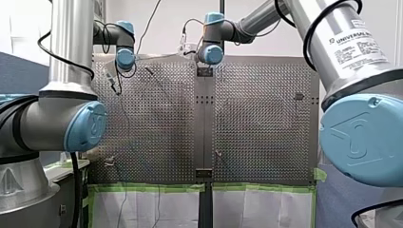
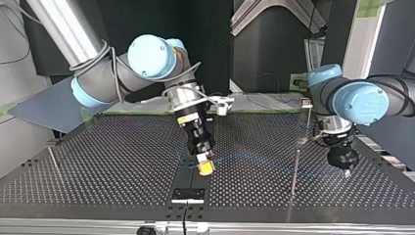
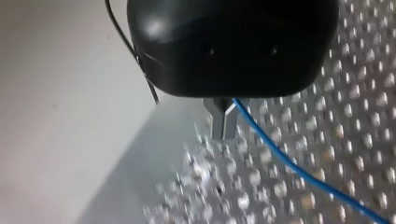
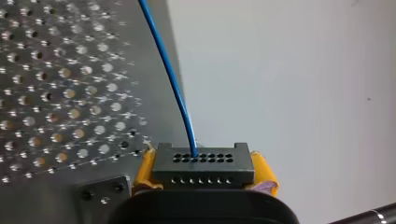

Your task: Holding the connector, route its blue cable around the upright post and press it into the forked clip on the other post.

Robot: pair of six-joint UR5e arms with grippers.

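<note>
Big silver perforated metal table (image 2: 98, 161) took up the whole workspace. In the top view my right arm came in at the left and my left arm at the right.

My right gripper (image 2: 206, 168), with yellow pads, hung just above the table's middle seam. It was clamped on the dark grey rectangular multi-pin connector (image 4: 203, 165), one pad on each short side. My left gripper (image 3: 223, 123), black with metal fingers, was near the table edge at the top view's right. Its fingers were pressed together where the thin blue cable (image 4: 170, 70) came out, so it looked pinched on the cable.

The cable left the connector's hole face. In the top view it hung in a low arc across the table towards the thin upright metal post (image 2: 295, 171), which stood between the two grippers and nearer the left one. I couldn't tell which side of the post the cable passed. Behind it, a second slim post carried a small forked clip (image 2: 306, 102) on top, with no cable in it.

Judged step: routing was only starting, with the cable spanned between the grippers, no wrap and no clip press yet. The next move called for the right arm to carry the connector around the upright post while the left kept the cable taut. After that, the line would need aligning over the fork and pushing down. A slack cable could slip off the post.
</note>
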